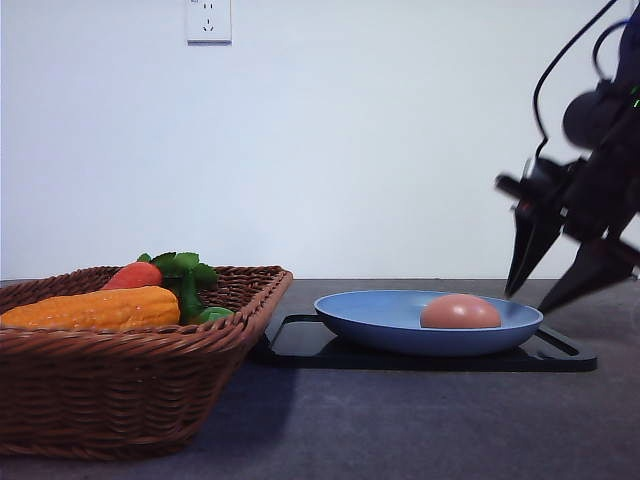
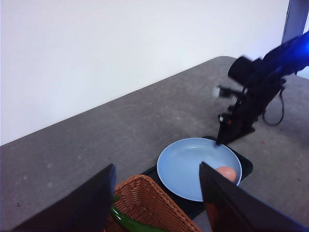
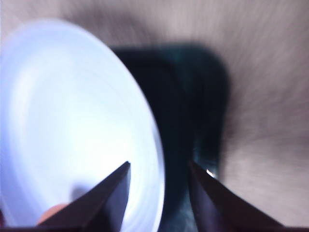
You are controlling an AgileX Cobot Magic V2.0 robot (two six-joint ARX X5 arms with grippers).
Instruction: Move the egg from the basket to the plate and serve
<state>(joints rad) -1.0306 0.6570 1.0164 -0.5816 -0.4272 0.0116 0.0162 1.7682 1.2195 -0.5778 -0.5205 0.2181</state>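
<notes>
The pinkish-brown egg [image 1: 460, 312] lies in the light blue plate [image 1: 380, 315], toward its right side. The plate rests on a flat black tray [image 1: 300, 340]. My right gripper [image 1: 545, 292] hangs open just right of the plate's rim, fingers pointing down, holding nothing. The wicker basket [image 1: 120, 370] stands at the left. In the left wrist view my left gripper [image 2: 157, 193] is open above the basket [image 2: 145, 198], with the plate [image 2: 186, 166] and egg [image 2: 227, 173] beyond. The blurred right wrist view has the plate [image 3: 72, 121] between and beside the open fingers [image 3: 111, 193].
Inside the basket lie a long orange-yellow vegetable [image 1: 95, 308], an orange-red carrot [image 1: 133, 275] with green leaves [image 1: 185, 268] and a green piece [image 1: 212, 314]. A wall socket [image 1: 208, 20] sits high on the white wall. Bare grey tabletop [image 1: 420, 420] stretches in front.
</notes>
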